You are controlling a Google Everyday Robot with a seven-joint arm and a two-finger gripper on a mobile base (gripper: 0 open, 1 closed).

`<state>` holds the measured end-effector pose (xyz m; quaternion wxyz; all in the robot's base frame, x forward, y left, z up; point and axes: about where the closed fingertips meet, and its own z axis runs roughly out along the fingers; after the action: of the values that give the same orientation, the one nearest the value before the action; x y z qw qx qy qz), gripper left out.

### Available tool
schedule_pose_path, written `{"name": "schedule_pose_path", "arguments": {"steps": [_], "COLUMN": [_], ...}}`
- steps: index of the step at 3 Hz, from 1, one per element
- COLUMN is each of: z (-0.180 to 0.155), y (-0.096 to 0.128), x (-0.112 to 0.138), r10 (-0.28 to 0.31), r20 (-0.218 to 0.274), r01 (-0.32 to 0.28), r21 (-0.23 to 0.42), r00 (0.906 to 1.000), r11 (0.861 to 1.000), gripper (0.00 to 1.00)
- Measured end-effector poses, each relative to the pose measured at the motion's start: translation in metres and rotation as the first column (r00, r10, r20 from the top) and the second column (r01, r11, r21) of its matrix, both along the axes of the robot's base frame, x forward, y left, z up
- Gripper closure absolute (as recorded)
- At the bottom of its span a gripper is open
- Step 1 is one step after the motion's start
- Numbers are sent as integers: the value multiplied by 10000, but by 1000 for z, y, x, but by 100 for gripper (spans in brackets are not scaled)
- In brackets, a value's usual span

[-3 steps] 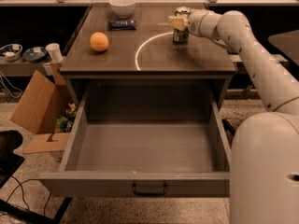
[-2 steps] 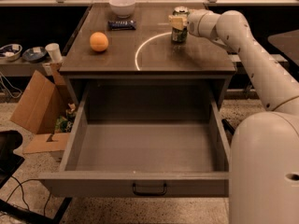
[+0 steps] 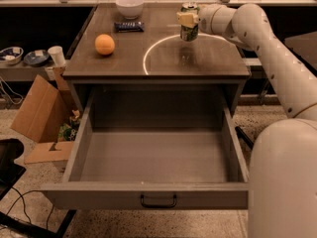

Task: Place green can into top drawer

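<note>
The green can (image 3: pixel 189 29) is held in my gripper (image 3: pixel 188 19) at the back right of the cabinet top, lifted slightly above the surface; its reflection shows on the wood below. The gripper comes in from the right and is shut on the can, with a cream finger (image 3: pixel 186 19) across its upper part. The top drawer (image 3: pixel 148 195) is pulled wide open at the front, with a bare grey interior and a small black handle (image 3: pixel 158 201) on its front panel. The can is behind and above the drawer opening.
On the cabinet top are an orange (image 3: pixel 104 44) at the left, a white bowl (image 3: pixel 130 6) at the back and a dark blue packet (image 3: pixel 129 26) in front of it. An open cardboard box (image 3: pixel 39 114) stands on the floor left of the drawer. My white arm (image 3: pixel 277 68) fills the right side.
The gripper has raised the green can a little off the cabinet top. The drawer and the other objects have not moved.
</note>
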<state>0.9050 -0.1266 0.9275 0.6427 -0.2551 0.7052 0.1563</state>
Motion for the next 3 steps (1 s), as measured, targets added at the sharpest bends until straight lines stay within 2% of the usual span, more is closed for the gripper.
{"name": "schedule_pose_path", "arguments": {"steps": [1,2,3], "z": [33,58,67], "y": [10,21,25], "x": [-31,-74,-122], "r10": [490,992,1322], "r20": [381,640,675], "r01": [-478,-954,-1280], "r21": [-302,-603,-632], "r00": [9981,9930,9889], "r11": [9984,9936,9898], "gripper": [100,100,100]}}
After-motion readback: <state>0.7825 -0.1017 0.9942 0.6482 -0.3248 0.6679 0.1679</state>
